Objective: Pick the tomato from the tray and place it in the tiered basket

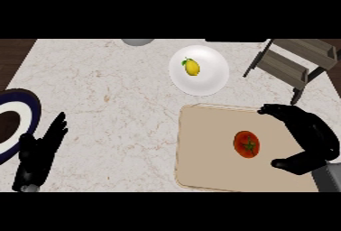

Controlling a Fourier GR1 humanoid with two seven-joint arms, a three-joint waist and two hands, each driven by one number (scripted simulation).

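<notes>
Fingers (283, 110) of my right hand (313, 135) are spread wide in a curved cradle, thumb low and fingertips high, with nothing between them yet; they bracket the space just to the right of the tomato (246, 144) without touching it. That tomato sits stem-up on the beige tray (206, 149), right of the tray's middle, alone there. I judge it smooth, round and fairly soft, so it could roll off a careless nudge or bruise under a pinch; I would take it around its widest part, thumb on one side and fingers opposite, clear of the green stem. My left hand (40, 155) rests open on the bench (113, 94) at the lower left, fingers straight, holding nothing, beside a dark-rimmed plate (16, 122). The tiered basket (296, 63) stands at the upper right, beyond the tray's far corner. A lemon (191, 66) lies on a white plate (209, 81) past the tray.
</notes>
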